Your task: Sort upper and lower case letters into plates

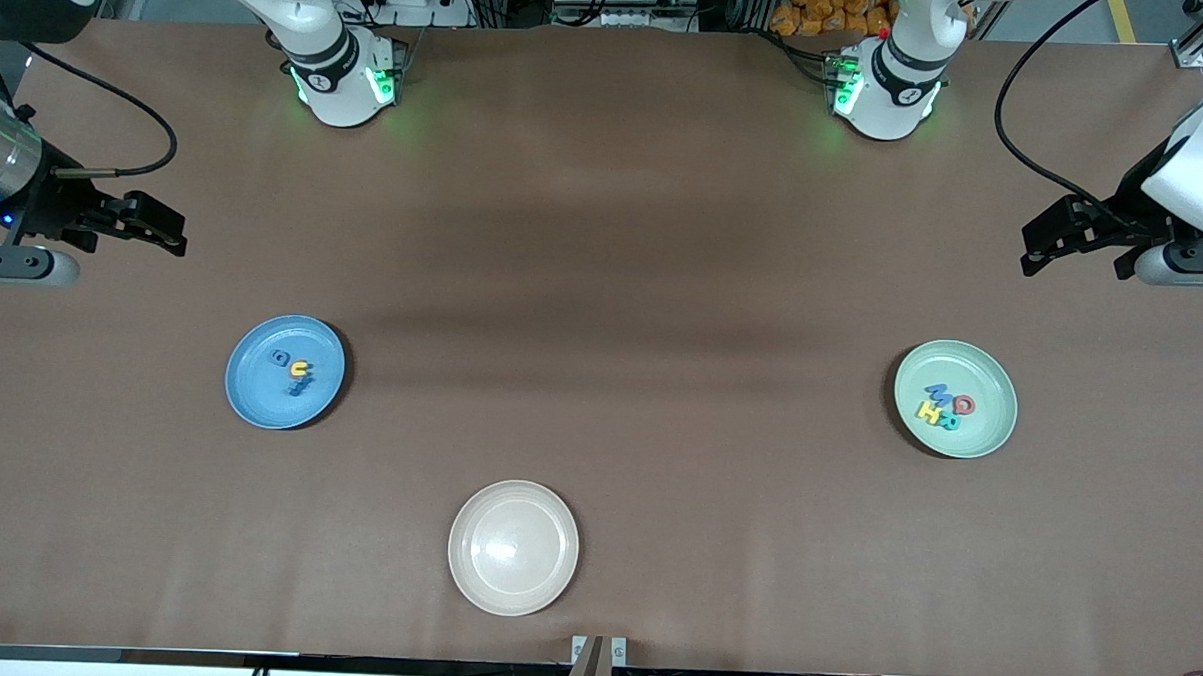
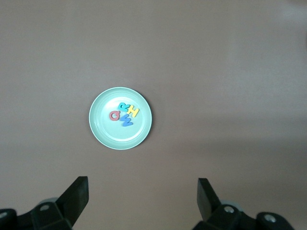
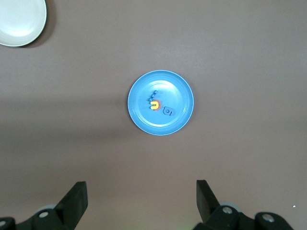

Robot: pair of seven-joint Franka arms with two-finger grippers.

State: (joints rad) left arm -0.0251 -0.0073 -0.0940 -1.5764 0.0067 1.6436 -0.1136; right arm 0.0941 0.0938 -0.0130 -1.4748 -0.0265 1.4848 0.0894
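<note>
Letters, blue plate: a small group of letters [image 3: 158, 104] is seen lying in the blue plate [image 1: 249, 391]; a yellow one on a reddish one [image 1: 300, 371] and blue ones [image 1: 281, 358] beside it are made out, touching or nearly so.
Letters, green plate: four letters are gathered close together in the green plate [image 1: 988, 432]: a red Q [image 2: 114, 115], a teal R [image 2: 123, 106], a yellow H [image 2: 133, 111] and a blue W or M [image 2: 126, 121].
Blue plate: it is set toward the right arm's end of the table [image 1: 604, 278].
Green plate: it is set toward the left arm's end of the table, well apart from the blue plate.
Cream plate: a cream plate [image 1: 473, 584] is placed between the two, nearer to the front camera than both; nothing is seen in it.
Left hand: the left hand [image 1: 1040, 255] is held up over bare table at the left arm's end, apart from the green plate; its fingers [image 2: 76, 196] are spread wide and nothing is gripped.
Right hand: the right hand [image 1: 170, 238] is held up over bare table at the right arm's end, apart from the blue plate; its fingers [image 3: 76, 199] are spread wide and nothing is gripped.
Wrist views: the green plate is seen under the left wrist camera, the blue plate under the right one.
</note>
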